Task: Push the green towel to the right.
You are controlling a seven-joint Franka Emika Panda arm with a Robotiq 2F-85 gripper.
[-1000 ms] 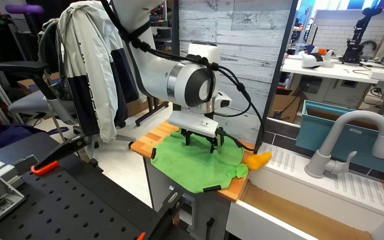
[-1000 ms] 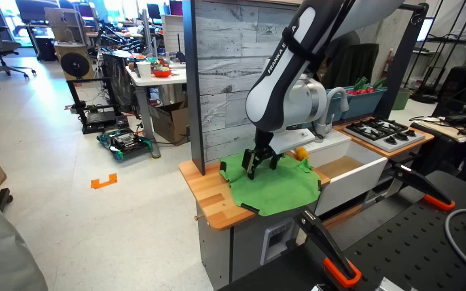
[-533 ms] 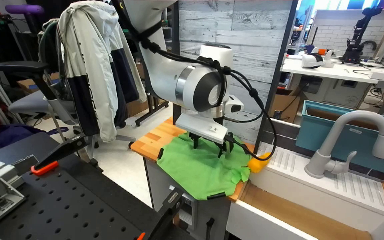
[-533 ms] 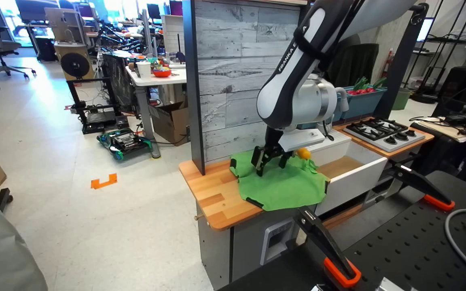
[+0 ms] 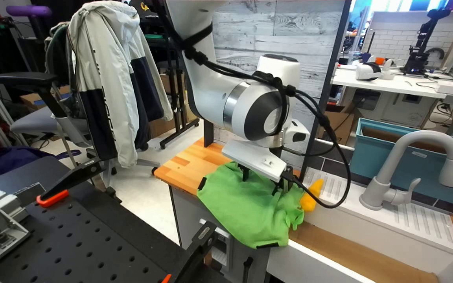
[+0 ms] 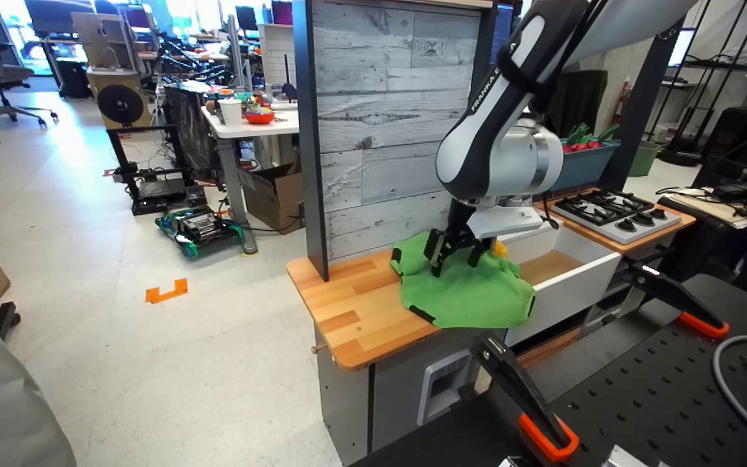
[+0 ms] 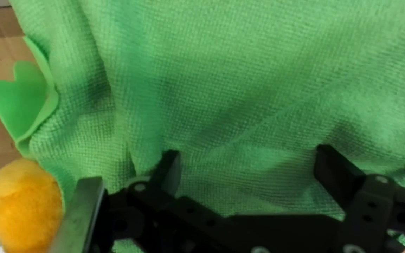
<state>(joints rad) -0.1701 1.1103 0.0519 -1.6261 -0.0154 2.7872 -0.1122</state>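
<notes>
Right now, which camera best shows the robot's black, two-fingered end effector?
The wrist view: it shows the black end effector close up, jaws apart, green cloth towel behind. Both exterior views show it smaller; in an exterior view, a flat white bar covers its upper part.

Cannot see tan wooden counter (image 5: pixel 189 162) under green cloth towel (image 5: pixel 246 206), nor cut-off top of white jointed arm (image 5: pixel 210 98) above it.

Under the matt pincer (image 7: pixel 247 153), rough-woven cloth towel (image 7: pixel 223 70); beside the pincer, fuzzy toy (image 7: pixel 25 207); farther off, smooth wood counter (image 6: pixel 360 295).
</notes>
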